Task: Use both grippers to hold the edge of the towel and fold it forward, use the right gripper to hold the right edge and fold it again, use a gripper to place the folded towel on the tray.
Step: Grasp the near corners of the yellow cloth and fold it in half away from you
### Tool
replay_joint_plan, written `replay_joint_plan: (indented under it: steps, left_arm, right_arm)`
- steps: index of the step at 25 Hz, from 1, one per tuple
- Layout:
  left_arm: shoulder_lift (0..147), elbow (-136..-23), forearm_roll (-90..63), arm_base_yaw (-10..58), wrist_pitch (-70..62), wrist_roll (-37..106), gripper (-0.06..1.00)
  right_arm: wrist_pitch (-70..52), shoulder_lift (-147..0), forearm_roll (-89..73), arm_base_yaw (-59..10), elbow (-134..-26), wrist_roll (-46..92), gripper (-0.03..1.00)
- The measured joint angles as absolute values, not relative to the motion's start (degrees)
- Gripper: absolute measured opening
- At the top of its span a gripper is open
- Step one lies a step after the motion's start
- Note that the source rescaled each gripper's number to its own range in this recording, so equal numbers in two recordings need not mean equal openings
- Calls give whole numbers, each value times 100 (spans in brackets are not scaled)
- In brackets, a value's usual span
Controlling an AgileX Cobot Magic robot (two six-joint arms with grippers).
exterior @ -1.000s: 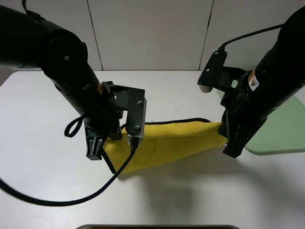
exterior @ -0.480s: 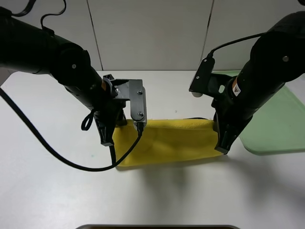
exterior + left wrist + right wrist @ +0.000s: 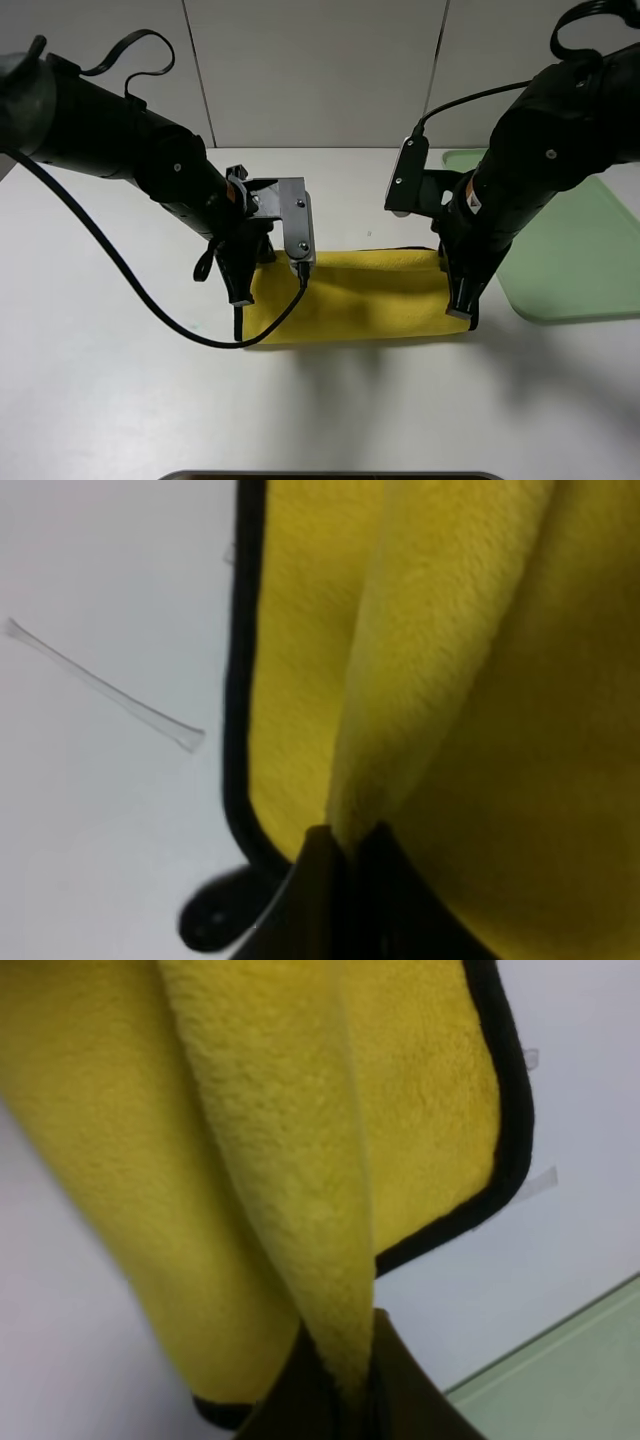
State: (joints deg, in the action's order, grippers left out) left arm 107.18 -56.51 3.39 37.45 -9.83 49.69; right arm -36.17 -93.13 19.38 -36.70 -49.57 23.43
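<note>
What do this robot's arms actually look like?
Both are bulky, black and jointed: left arm, right arm. Loose black cables trail off them. Each ends in a narrow black hand: left hand, right hand. A silver-grey block sits beside the left one.

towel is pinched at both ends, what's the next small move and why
Probably ease both held corners forward and down: the left fingers and right fingers are shut on the upper layer of the towel, and both wrist views show the layer beneath uncovered beyond it.
</note>
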Motion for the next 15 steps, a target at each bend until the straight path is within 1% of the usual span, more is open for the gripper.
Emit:
replay_joint_plan:
  steps: [7,12,14,15]
  left_arm:
    - [10758,-5651,357,3738,-335,4994,0]
    - [10758,-5651,357,3738,-213,5006,1]
    - [10758,-5651,357,3738,-218,5008,3]
    - [10758,-5651,357,3738,-224,5008,7]
  right_arm:
    - [-3255,-9386,2174,-3670,-4957,2343,0]
    - [-3191,-9392,2216,-3670,-4957,2343,0]
    - [-3184,-9397,2231,-3670,-4957,2343,1]
    - [-3184,-9403,2259,-3670,-4957,2343,5]
